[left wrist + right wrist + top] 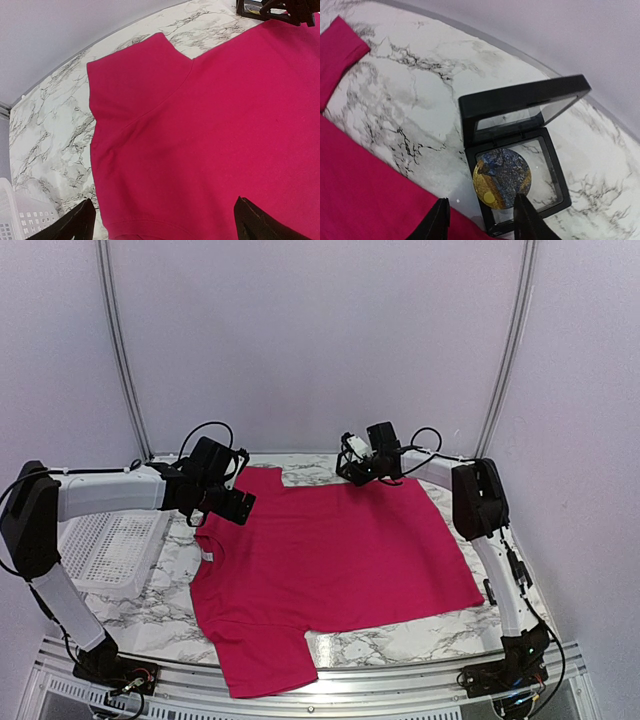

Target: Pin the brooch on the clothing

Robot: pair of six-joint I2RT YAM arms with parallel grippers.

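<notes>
Your shirt lies flat on the surface, neck label toward your left arm, so the broad front panel is exposed for pinning. The brooch sits in its open case, lid propped back, near the far edge just beside the shirt; access is from above. Your right jaws hang over it, partly open, holding nothing; one finger overlaps the brooch's rim, contact unconfirmed. Your left jaws are spread wide, empty, above the far shoulder, probably to steady cloth. There is bare marble left of the case, the back wall is close behind it, and the near sleeve reaches the front rail.
</notes>
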